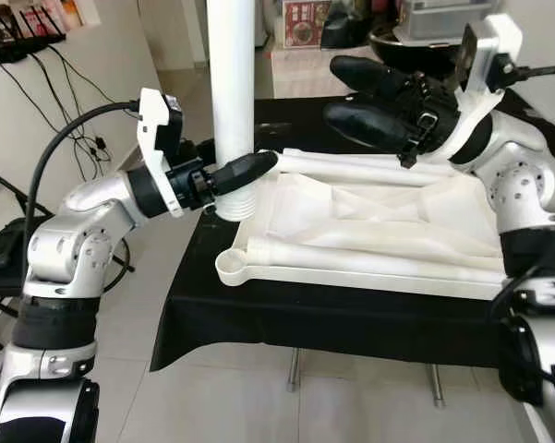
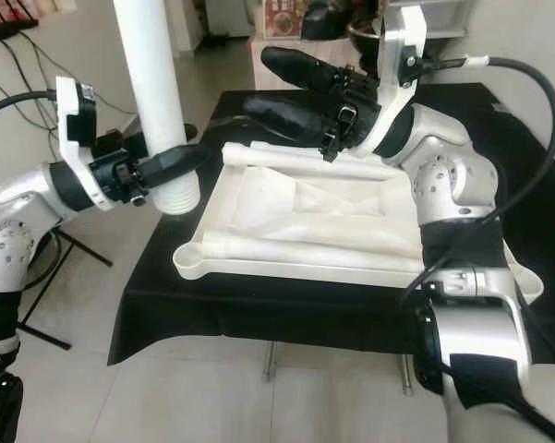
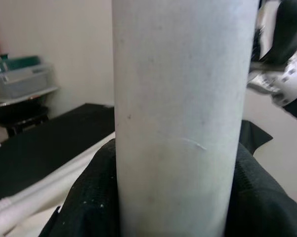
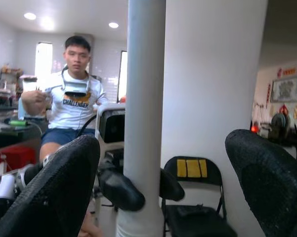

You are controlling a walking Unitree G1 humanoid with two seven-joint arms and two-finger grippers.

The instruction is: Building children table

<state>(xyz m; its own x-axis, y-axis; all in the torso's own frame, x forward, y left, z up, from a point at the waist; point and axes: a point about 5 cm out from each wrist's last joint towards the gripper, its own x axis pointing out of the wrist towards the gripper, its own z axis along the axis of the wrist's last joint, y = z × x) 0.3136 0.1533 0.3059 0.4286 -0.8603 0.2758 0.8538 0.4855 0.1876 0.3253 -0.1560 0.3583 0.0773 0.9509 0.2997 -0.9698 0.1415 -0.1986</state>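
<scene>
Clamping the upright white table leg near its ribbed foot, the left tool is steadying a stiff, light tube above the upturned tabletop; the right tool is hovering apart.

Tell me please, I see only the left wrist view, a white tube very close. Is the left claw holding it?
Observer: Yes. The left claw is shut on the tube, near its ribbed lower end, and the tube stands upright.
Operator: Where is the tube's bottom?
Observer: In the air, well above the white tabletop, which lies on a black-covered table. A round socket sits at the tabletop's near left corner.
Operator: And the right claw?
Observer: The right claw is open, raised over the tabletop's far edge, holding nothing.
</scene>
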